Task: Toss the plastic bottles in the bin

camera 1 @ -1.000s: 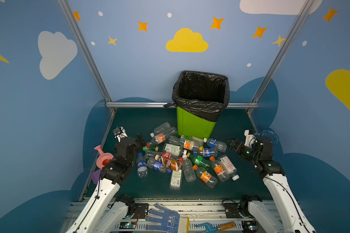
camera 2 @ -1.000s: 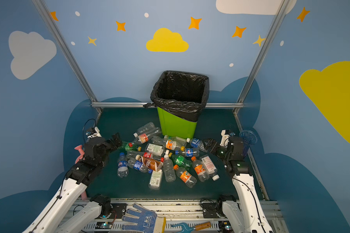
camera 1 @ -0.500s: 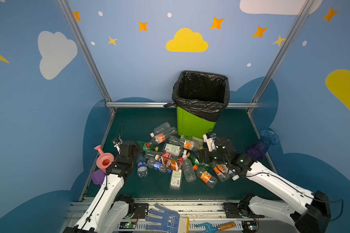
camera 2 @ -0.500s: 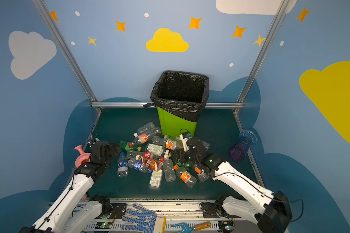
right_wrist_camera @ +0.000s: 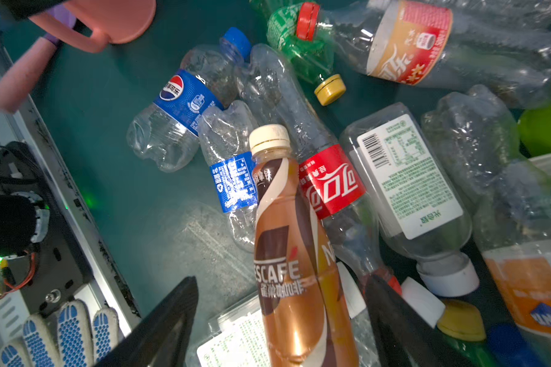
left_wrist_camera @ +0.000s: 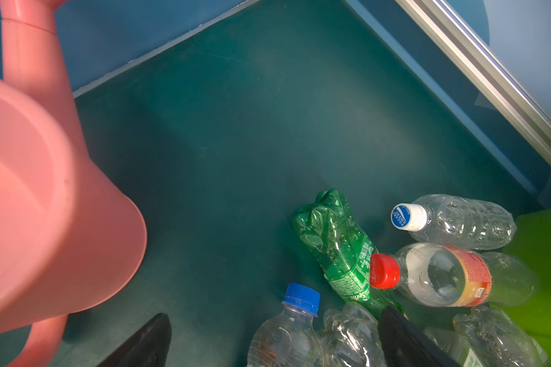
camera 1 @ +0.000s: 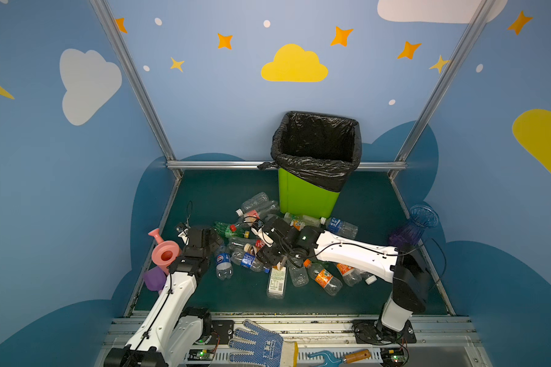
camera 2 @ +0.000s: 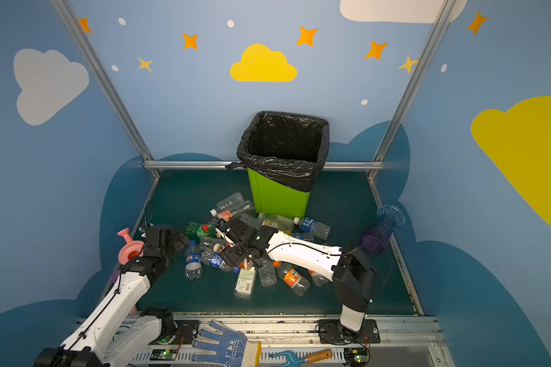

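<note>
The bin [camera 1: 303,200] is lime green, its bag [camera 1: 315,173] glossy black. Dark teal worktop [camera 1: 223,190]. The coffee bottle [right_wrist_camera: 287,254] has brown-and-white swirls and a cream cap. The cola bottle [right_wrist_camera: 328,181] wears a red label with white script. Green soda bottle [left_wrist_camera: 337,248]. Pink watering can [left_wrist_camera: 45,190]. White glove [camera 1: 258,346] with blue dots. The vase [camera 1: 417,222] shades from blue to purple.

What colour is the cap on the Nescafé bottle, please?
Cream; the Nescafé bottle's cap shows best in the right wrist view.

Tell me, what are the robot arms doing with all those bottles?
They must throw the plastic bottles into the green bin. The bottles lie heaped on the floor before it. The right gripper stands open around a brown coffee bottle, not gripping yet. The left gripper hangs open over a blue-capped bottle near the pink watering can.
</note>
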Tool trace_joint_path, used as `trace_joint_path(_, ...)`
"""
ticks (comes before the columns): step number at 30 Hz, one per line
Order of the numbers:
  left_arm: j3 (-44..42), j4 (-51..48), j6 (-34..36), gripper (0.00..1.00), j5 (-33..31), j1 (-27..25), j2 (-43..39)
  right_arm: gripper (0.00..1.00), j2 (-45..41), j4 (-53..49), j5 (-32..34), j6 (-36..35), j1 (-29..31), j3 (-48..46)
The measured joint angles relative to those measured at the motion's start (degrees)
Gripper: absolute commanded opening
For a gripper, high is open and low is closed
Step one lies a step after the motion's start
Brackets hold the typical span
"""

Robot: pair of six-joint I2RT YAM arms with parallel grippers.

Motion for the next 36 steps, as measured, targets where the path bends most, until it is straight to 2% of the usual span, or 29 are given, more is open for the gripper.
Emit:
trace_joint_path(4,-0.04,-0.02,-0.22,1.00,-0.02,0.48,-1.01,0.76,4.46,-5.07,0.02,-2.89,0.04,5.20)
trace_joint_path(14,-1.31,-0.24,-0.42,1.00,-0.02,1.07,-1.95,0.73,13.07,-13.66,-0.92,-8.41,0.04,13.07)
trace_joint_path(20,-1.49,-0.46,-0.42,1.00,-0.04,1.36,-2.62,0.75,14.62,-17.31,-0.90,-10.14,0.02,15.08)
trace_joint_path(23,-1.49,-0.44,-0.42,1.00,-0.04,1.36,-2.54,0.70,15.10,-17.92,-0.87,-10.64,0.02,16.09)
trace_joint_path(30,-1.49,-0.44,-0.42,1.00,-0.02,1.46,-2.01,0.68,16.28,-19.50,-1.42,-11.85,-0.02,16.41)
trace_joint_path(36,-1.49,-0.48,-0.42,1.00,0.00,1.46,-2.05,0.55,16.96,-20.13,-2.14,-12.39,-0.33,16.81)
